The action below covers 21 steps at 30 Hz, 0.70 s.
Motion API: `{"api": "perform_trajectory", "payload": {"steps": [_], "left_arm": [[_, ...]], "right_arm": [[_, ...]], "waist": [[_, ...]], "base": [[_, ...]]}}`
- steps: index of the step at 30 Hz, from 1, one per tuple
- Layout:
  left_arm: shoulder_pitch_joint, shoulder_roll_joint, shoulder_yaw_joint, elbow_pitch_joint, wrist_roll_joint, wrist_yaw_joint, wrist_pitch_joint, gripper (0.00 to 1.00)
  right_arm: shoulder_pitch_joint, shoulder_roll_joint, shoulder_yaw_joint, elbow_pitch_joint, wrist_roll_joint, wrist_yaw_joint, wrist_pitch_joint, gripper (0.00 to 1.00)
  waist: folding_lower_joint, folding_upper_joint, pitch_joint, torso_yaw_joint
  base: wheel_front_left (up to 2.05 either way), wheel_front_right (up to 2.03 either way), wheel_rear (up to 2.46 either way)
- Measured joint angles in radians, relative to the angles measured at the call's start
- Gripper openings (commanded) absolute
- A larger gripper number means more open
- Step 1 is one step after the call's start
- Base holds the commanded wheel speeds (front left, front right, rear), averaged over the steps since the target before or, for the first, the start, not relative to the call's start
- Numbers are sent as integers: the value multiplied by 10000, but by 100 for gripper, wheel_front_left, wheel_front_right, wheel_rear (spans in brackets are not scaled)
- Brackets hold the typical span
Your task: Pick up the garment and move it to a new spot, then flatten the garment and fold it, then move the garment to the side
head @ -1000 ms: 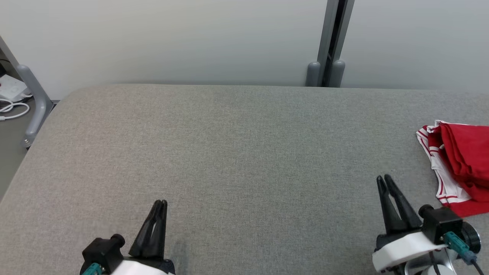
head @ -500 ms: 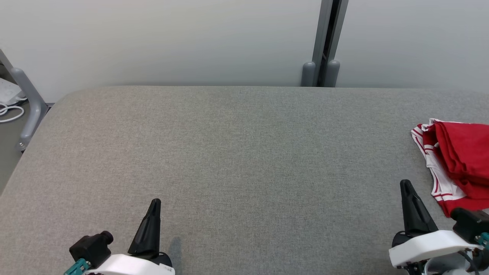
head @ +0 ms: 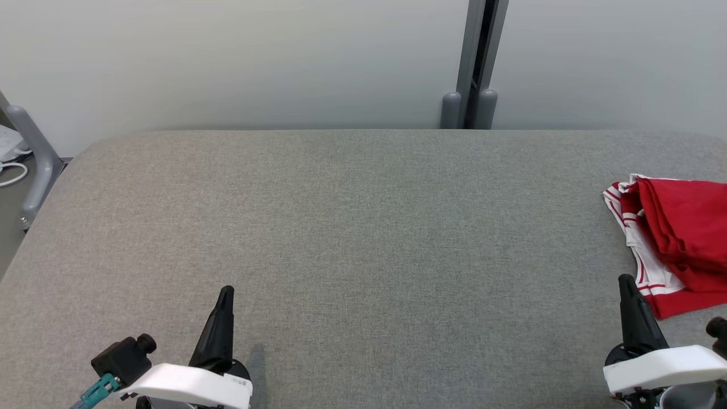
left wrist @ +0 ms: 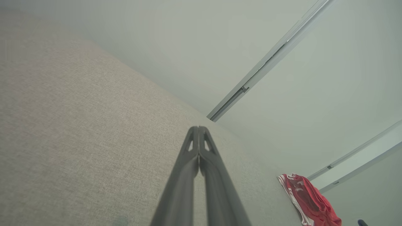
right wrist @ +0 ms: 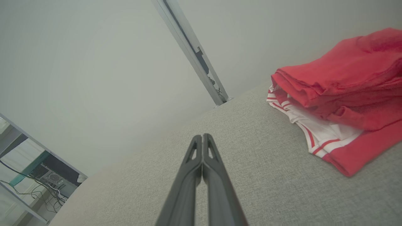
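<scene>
Folded red-and-white cloth garment (head: 676, 238) lay at the grey fabric counter's (head: 352, 227) right end, left gripper (head: 225, 292) and right gripper (head: 626, 281) pinched closed, empty; set-aside step looked finished, next probably only withdrawal.

A pale, plain wall (head: 227, 57) is standing behind the grey fabric-covered counter (head: 363, 227), which is stretching across the head view with a rounded far-left corner. A grey vertical post (head: 471, 51) with a dark slot is splitting the wall, two rounded grey stubs (head: 452, 111) flanking its foot. At the far left a grey tubular frame (head: 31, 153) is slanting down toward the floor (head: 7, 227). Soft, even light is falling. In the right wrist view, a rack (right wrist: 44, 179) with loose cables is showing beyond the counter.
</scene>
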Motion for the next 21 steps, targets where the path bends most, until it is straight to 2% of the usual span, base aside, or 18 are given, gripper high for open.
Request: {"api": "perform_trajectory", "payload": {"steps": [21], "left_arm": [[-466, 23, 2, 224, -2506, -4, 564, 0]], "right_arm": [[255, -15, -719, -357, 3030, -2, 821, 0]], "waist": [[0, 0, -29, -227]], "base": [[0, 0, 0]]}}
